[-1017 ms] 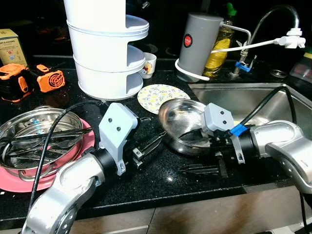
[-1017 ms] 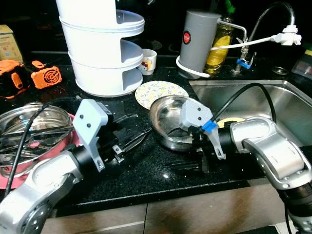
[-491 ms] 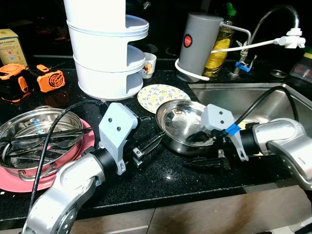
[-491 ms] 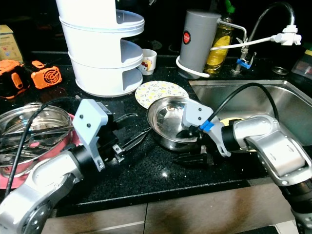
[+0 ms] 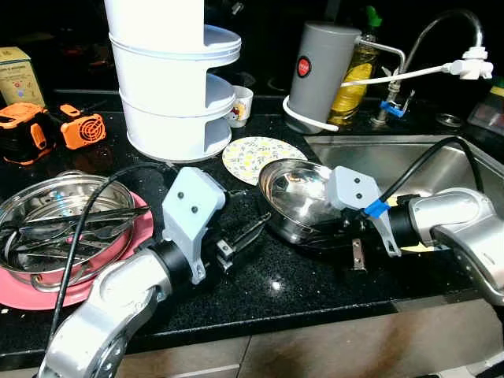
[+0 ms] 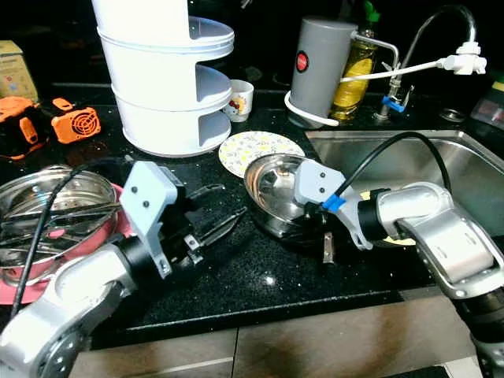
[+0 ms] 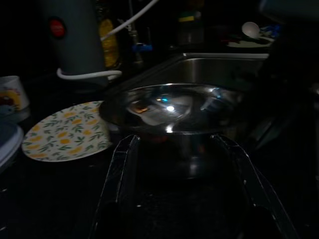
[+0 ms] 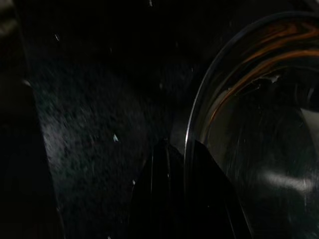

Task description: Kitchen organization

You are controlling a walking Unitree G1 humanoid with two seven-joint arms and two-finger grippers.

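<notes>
Left eye view: the black counter point(image 5: 299, 287) holds a steel bowl point(image 5: 298, 197) beside the sink point(image 5: 409, 153). The right gripper point(image 8: 179, 164) pinches the bowl's rim, one finger inside, one outside. The left gripper point(image 5: 240, 236) hovers just left of the bowl, fingers spread. A flowered plate point(image 5: 256, 155) lies behind.

Steel bowl point(image 5: 303, 193): shiny metal, smooth, mirror-like inside. Counter point(image 5: 268, 287): black stone, glossy, tiny sparkly specks. Sink point(image 5: 409, 157): dull brushed metal. Big pan point(image 5: 59, 228): shiny metal. Tiered rack point(image 5: 173, 79): smooth white plastic. Plate point(image 5: 256, 153): glossy, leaf pattern. 2 arms: silver metal look.
</notes>
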